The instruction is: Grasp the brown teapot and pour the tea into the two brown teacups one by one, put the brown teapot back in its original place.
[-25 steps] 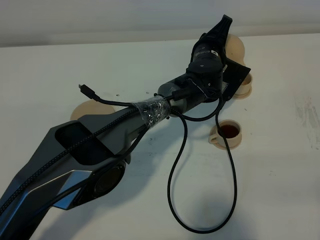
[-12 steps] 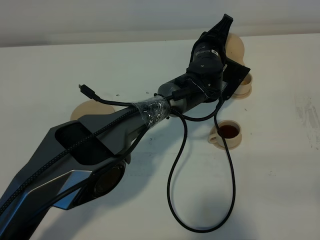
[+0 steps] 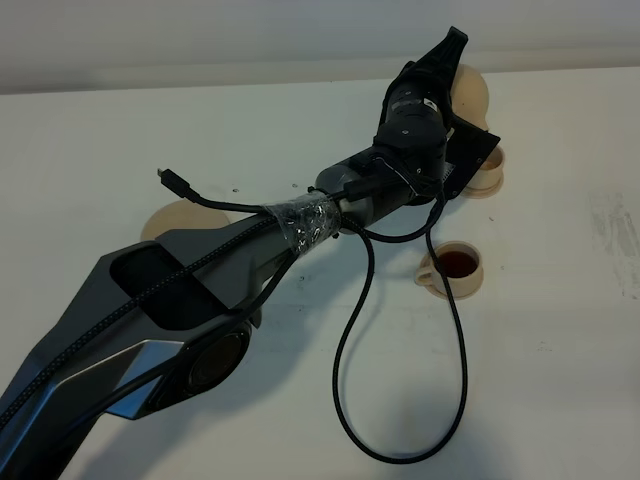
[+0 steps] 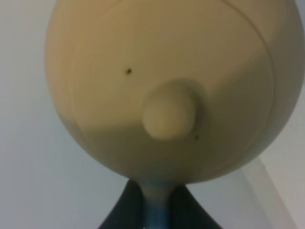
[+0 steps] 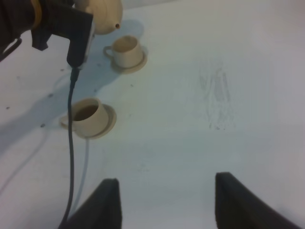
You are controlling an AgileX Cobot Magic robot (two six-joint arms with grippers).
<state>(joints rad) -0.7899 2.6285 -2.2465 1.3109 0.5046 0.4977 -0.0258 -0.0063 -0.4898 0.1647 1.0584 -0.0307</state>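
1. Over the far right of the desk (image 3: 560,380), your left arm (image 3: 300,225) reaches across the middle. Its left jaws are clamped on the brown teapot (image 4: 162,86), pinching the narrow handle (image 4: 155,212) between two dark fingers (image 4: 119,217).
2. From the left wrist, the teapot fills nearly the whole view. Its knobbed lid (image 4: 169,114) faces the camera, and the handle sits straight between the jaws.
3. Your right jaws stand wide apart over the desk, holding and touching nothing. Their two dark fingers (image 5: 107,205) show at the edge of the right wrist view.
4. Held clear of the desk, the teapot hangs just beside the farther teacup (image 5: 126,50) of the two brown teacups. Its spout (image 5: 116,25) is turned toward that cup.
5. That farther teacup stands on a small saucer (image 5: 136,67) and looks pale inside. From the high camera, the left wrist hides most of it.
6. You find the nearer teacup (image 3: 460,268) holding dark liquid on its own saucer (image 5: 110,119). It is well apart from the right jaws and lies between them and the teapot.
7. Back on the left of the desk lies the original place (image 3: 175,215), a wider tan saucer. It is partly hidden behind the arm and well apart from the teapot.
8. From the left wrist a black cable (image 3: 400,450) hangs, runs past the nearer teacup and loops across the desk.
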